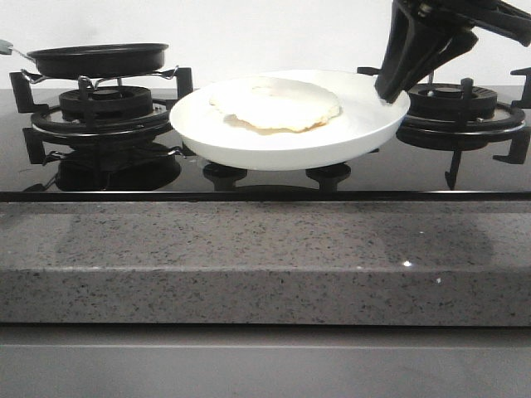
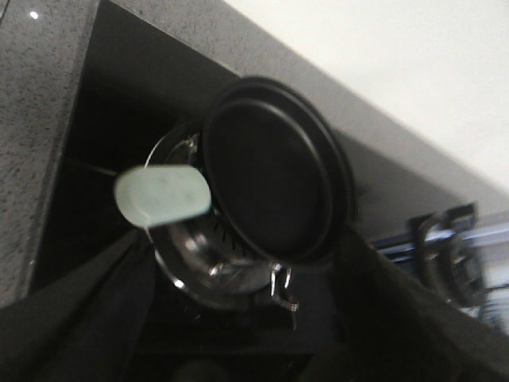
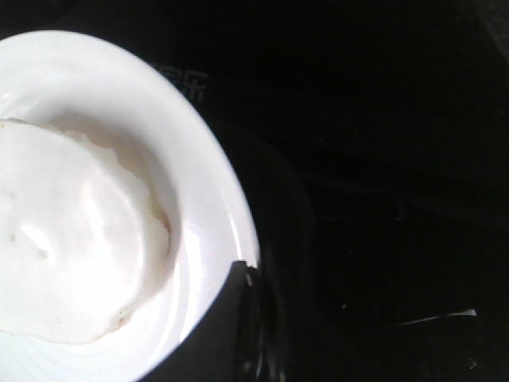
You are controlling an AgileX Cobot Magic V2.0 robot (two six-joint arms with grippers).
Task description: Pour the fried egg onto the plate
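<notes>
The white plate (image 1: 249, 137) is at the middle of the cooktop, between the two burners. The fried egg (image 1: 278, 104) lies flat on it, pale cream with a tan edge. My right gripper (image 1: 390, 89) is shut on the plate's right rim. In the right wrist view one dark finger (image 3: 227, 318) lies over the rim of the plate (image 3: 215, 191), beside the egg (image 3: 71, 247). The black frying pan (image 1: 99, 58) sits empty on the left burner. In the left wrist view my left gripper (image 2: 254, 306) is open, just short of the pan's (image 2: 266, 179) pale green handle (image 2: 163, 195).
The left burner grate (image 1: 99, 116) carries the pan. The right burner grate (image 1: 465, 112) stands just behind my right gripper. Two knobs (image 1: 226, 174) sit on the black glass below the plate. A grey speckled counter edge (image 1: 265, 257) runs along the front.
</notes>
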